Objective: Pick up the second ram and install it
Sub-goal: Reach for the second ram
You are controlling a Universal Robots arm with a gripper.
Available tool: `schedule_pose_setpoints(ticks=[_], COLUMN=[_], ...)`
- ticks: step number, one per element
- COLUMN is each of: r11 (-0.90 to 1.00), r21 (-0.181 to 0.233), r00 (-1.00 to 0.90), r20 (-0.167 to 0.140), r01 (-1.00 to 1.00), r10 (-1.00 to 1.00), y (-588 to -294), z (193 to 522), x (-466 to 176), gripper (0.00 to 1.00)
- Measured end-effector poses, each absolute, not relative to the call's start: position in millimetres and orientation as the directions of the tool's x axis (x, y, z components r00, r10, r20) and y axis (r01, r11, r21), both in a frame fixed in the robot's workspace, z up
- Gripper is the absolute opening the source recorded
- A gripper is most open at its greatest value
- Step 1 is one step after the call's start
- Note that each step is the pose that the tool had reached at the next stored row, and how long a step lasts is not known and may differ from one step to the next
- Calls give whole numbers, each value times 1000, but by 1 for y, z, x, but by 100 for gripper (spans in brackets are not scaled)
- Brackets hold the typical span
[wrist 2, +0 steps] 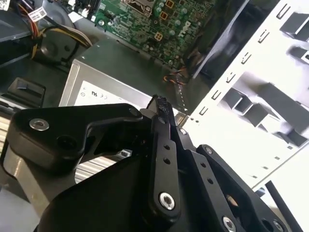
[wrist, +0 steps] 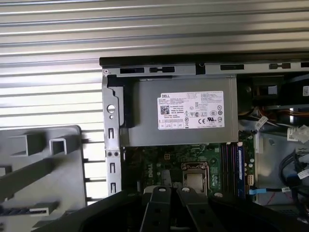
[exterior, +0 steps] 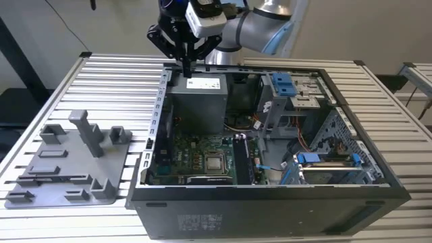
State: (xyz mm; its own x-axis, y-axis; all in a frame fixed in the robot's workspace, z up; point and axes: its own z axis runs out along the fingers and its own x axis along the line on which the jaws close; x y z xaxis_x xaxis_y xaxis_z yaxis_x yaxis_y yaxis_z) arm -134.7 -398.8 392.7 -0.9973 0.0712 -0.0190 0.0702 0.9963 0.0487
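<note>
1. The black gripper point(exterior: 187, 71) hangs over the far edge of the grey metal power-supply box point(exterior: 197, 109) in the open black computer case point(exterior: 270, 212). Its fingers are pressed together, with nothing seen between them.
2. The second ram point(exterior: 57, 178), a slim dark stick, lies flat in the grey plastic tray point(exterior: 118, 162) on the slatted white surface point(exterior: 115, 76), well apart from the gripper.

Power supply point(exterior: 199, 106) directly under tool point(exterior: 187, 71); case wall point(exterior: 162, 116) beside; motherboard point(exterior: 192, 152) open from above
</note>
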Motion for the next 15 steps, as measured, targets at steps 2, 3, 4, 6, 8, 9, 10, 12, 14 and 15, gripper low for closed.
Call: schedule_pose_setpoints(ticks=[2,3,4,6,8,9,10,12,14,15], r11=[996,996,996,996,996,996,996,996,996,996], r21=[49,49,49,49,49,49,49,49,50,50], r00=[-997,-997,-997,-997,-997,-997,-997,-997,-997,-997], r20=[-19,-19,-19,-19,-19,-19,-19,-19,-19,-19], r01=[70,70,70,70,70,70,70,70,70,70], r10=[71,71,71,71,71,71,71,71,71,71], y=[-399,-399,-399,-399,-399,-399,-399,-399,-399,-399], z=[393,393,393,393,393,393,393,393,393,393], x=[-138,-140,-142,-147,-153,-155,-158,-162,-167,-169], gripper=[11,11,11,11,11,11,11,11,11,11])
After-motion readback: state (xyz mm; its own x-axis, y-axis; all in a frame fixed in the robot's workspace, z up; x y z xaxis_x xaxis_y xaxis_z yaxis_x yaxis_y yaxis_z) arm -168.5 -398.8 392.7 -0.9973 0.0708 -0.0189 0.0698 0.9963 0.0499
